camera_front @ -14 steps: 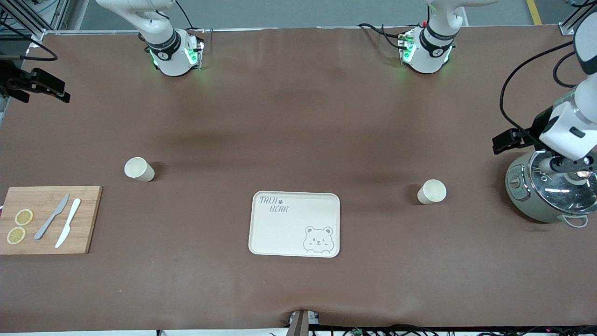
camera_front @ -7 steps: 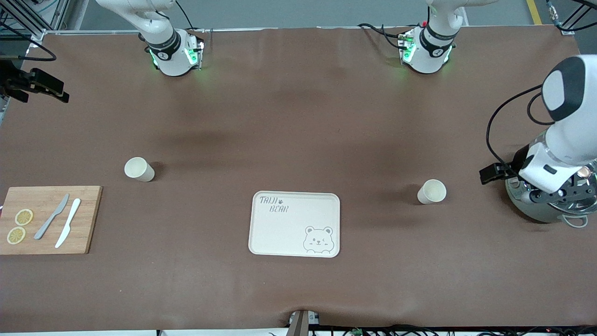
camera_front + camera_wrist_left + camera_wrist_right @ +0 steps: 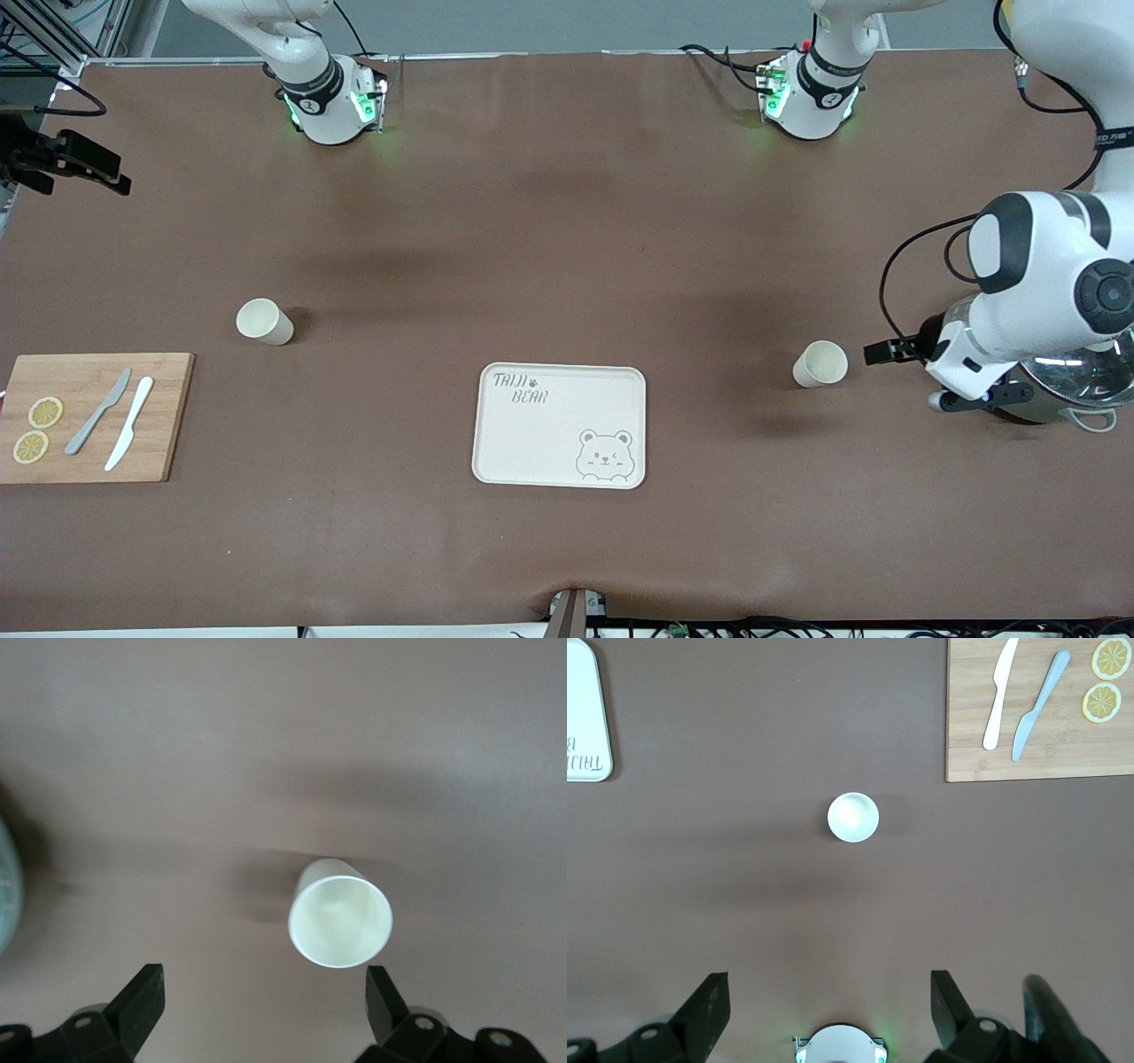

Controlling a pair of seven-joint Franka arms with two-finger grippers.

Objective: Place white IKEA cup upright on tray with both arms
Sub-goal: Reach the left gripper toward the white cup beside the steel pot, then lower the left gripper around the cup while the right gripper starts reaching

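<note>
Front view, nearest first: the cream tray (image 3: 560,425), lettered "TAIJI BEAR" with a winking bear outline, lies flat on the brown desk (image 3: 567,549) at mid-length, with nothing on it. Toward the right arm's end, at about the same depth, sits a wooden cutting board (image 3: 89,416) carrying two lemon slices (image 3: 37,430), a grey knife (image 3: 98,411) and a white knife (image 3: 129,435).

Slightly farther from the front camera than the tray's middle, toward the left arm's end, one white cup (image 3: 819,364) stands upright on the desk, well apart from the tray. The left tool (image 3: 264,1010) hangs just beside and above this cup; the left wrist view shows its fingers (image 3: 142,1001) spread wide, the cup's open mouth (image 3: 340,914) beyond their tips and untouched. A grey pot with a glass lid (image 3: 1063,381) stands under the left arm at that end of the desk.

Farther still, toward the right arm's end, a second white cup (image 3: 264,321) stands upright, near the board. The right tool (image 3: 824,1010) waits high over the desk beside its own base, fingers spread, holding nothing; its wrist view looks down on that second cup (image 3: 853,817).
</note>
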